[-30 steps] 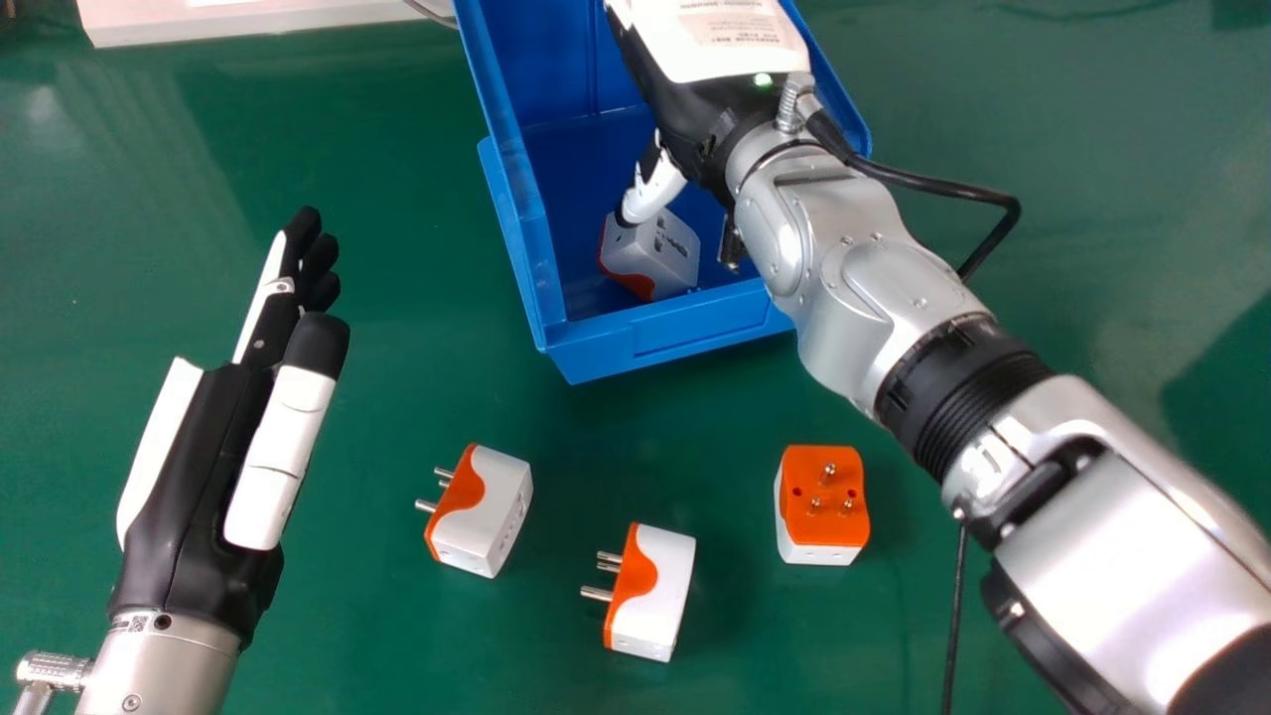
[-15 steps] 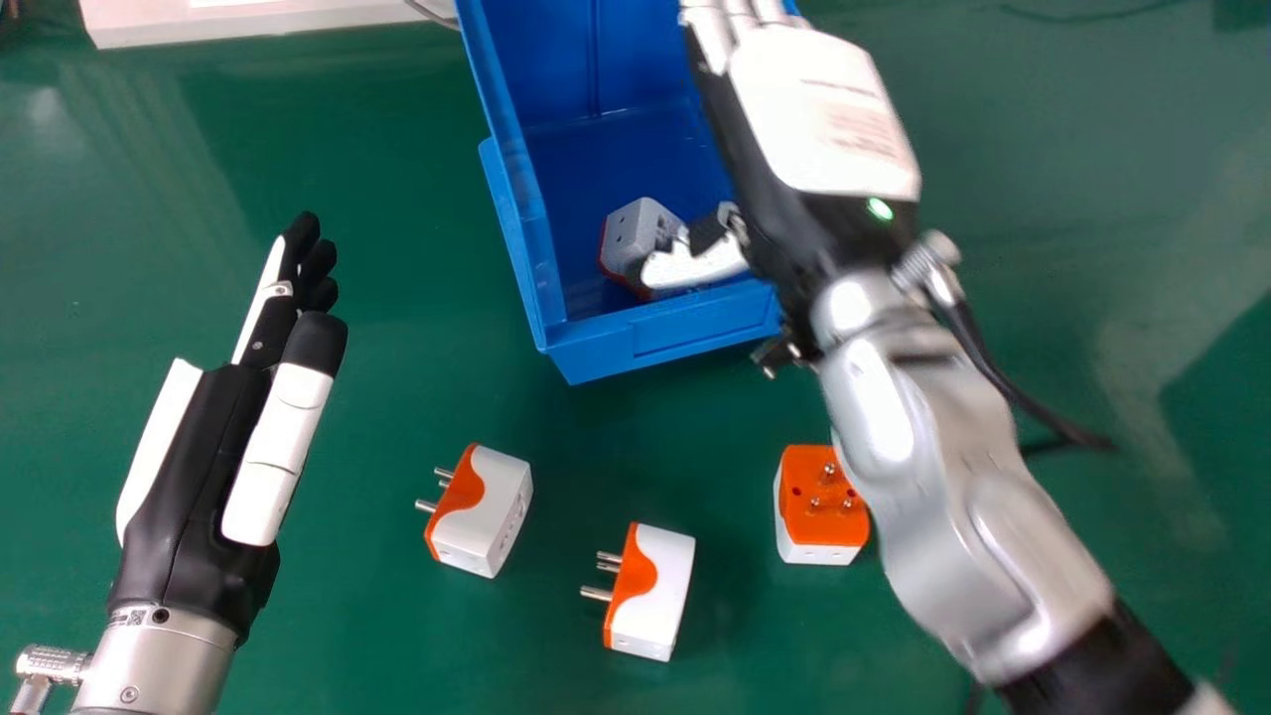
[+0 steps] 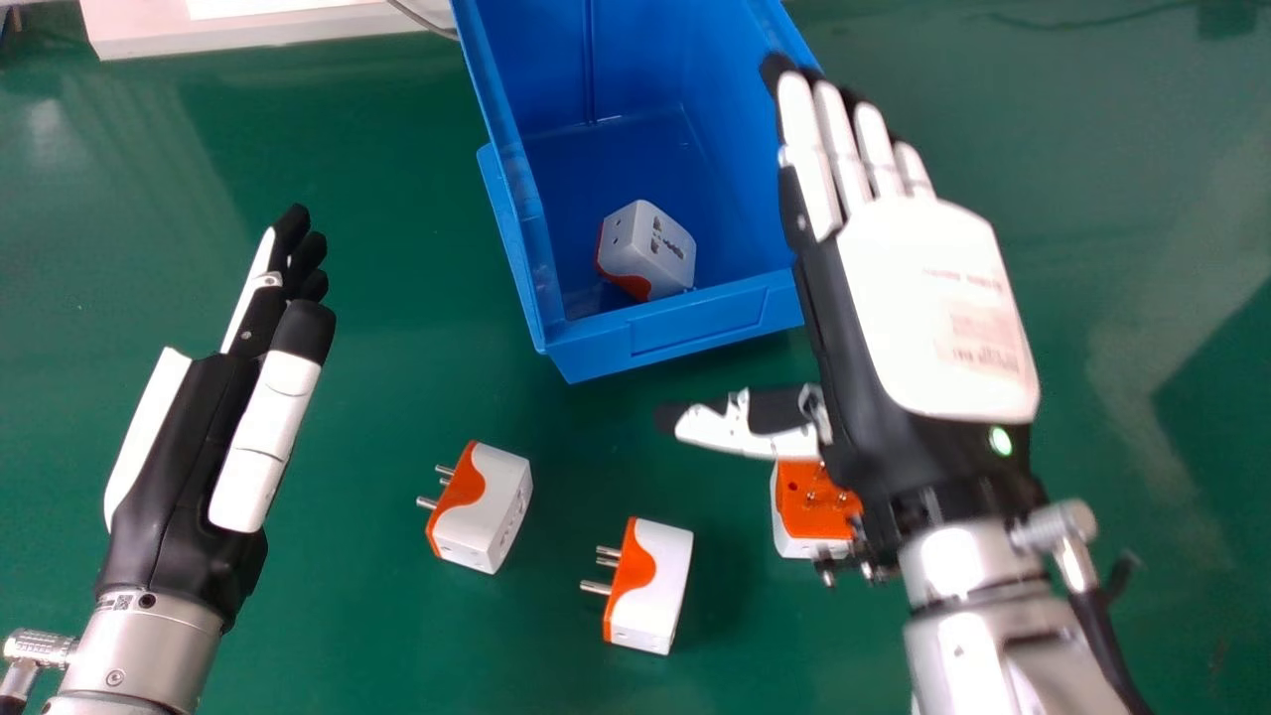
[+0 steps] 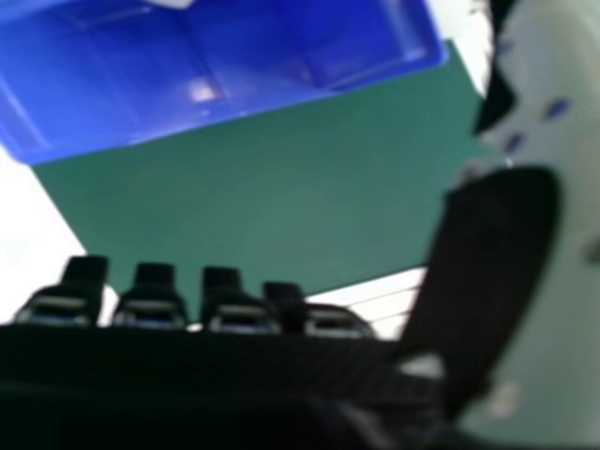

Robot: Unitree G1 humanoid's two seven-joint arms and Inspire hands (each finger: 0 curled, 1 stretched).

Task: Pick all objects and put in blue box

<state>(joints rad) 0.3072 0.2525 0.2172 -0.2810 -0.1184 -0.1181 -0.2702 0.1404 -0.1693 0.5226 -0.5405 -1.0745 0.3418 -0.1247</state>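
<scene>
From my station, the head view has the right hand point(image 3: 933, 308) back uppermost, just beside the blue box point(image 3: 685, 328) on the box's right, fingers straight and lying side by side, thumb held well apart from them and pointing left. I log it as holding nothing. Its fingertips overlap the box's right rim in my line of sight; I cannot tell whether they touch it. In the right hand view, those fingertips stand above a dark band, with the box and the green table point(image 3: 367, 636) beyond. The left hand point(image 3: 189, 467) is at the left of the head view, fingers straight, thumb apart from them, nothing held. Adapters: one white-and-orange adapter point(image 3: 645, 248) sits inside the box, near its front wall, tilted, socket face showing. Three more are on the table in front of the box. The left adapter point(image 3: 487, 511) and the middle adapter point(image 3: 655, 586) both have their pins pointing left; they are apart from each other, the middle one nearer to me. The right adapter point(image 3: 814, 526) has its orange pin face up and is partly hidden by the right hand; contact there I cannot confirm. A white object point(image 3: 248, 30) lies at the far left, with a thin cable point(image 3: 422, 20) beside it.
</scene>
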